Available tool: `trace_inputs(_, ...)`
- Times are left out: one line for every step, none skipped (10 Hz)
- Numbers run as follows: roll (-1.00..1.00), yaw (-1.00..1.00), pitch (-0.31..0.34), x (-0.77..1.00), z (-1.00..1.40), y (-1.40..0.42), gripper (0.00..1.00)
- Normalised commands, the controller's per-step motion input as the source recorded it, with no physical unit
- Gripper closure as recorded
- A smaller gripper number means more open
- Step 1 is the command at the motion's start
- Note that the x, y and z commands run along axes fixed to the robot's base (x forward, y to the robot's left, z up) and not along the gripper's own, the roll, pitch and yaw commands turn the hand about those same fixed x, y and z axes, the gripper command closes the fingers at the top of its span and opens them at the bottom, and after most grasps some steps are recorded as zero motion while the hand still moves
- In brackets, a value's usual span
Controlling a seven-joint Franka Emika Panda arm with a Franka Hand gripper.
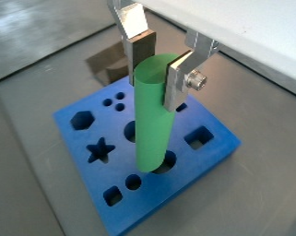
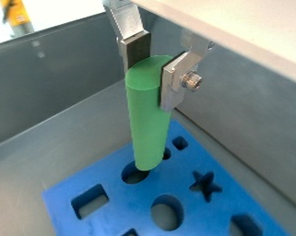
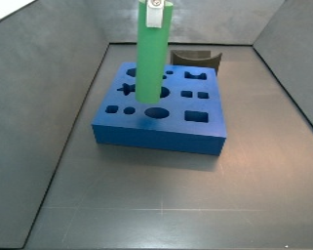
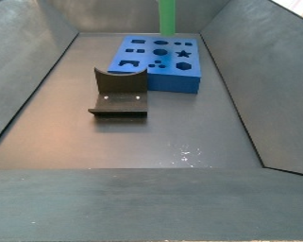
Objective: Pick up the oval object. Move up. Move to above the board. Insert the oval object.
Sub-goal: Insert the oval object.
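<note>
Gripping the rod [image 2: 147, 115] near its top, the gripper [image 2: 155, 67] has its fingers closed on it and hangs it upright above the board [image 1: 95, 122] — a pose fit for a straight drop. Its lower end hangs in the air above the board — it has not entered a hole.

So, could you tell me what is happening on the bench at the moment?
The robot's gripper is shut on the green rod, holding it upright over the blue board. In both wrist views the rod's lower end is above the board's top; how high it hangs is hard to tell. The dark fixture stands untouched on the floor beside the board.
</note>
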Motion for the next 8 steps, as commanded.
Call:
trace_inputs(-0.07,-0.79,0.000,0.31,-0.17,-0.01,1.00)
trace_inputs(0.00,-0.27,0.000,0.26,0.00,0.05,1.00)
trace_inputs(0.00,0.00,0.000,0.07,0.00,0.00,1.00)
trace_inputs(0.00,0.09,0.000,0.26,-0.14,0.00,1.00)
trace_inputs(0.00,0.02,0.000,0.15,-0.22,-0.09,1.00)
trace_inputs(0.00,0.01,0.000,0.07,-0.22,-0.10,1.00)
trace_inputs(0.00,0.00,0.000,0.00,-0.21,-0.06,1.00)
trace_inputs(0.00,0.00,0.000,0.00,-0.22,-0.07,1.00)
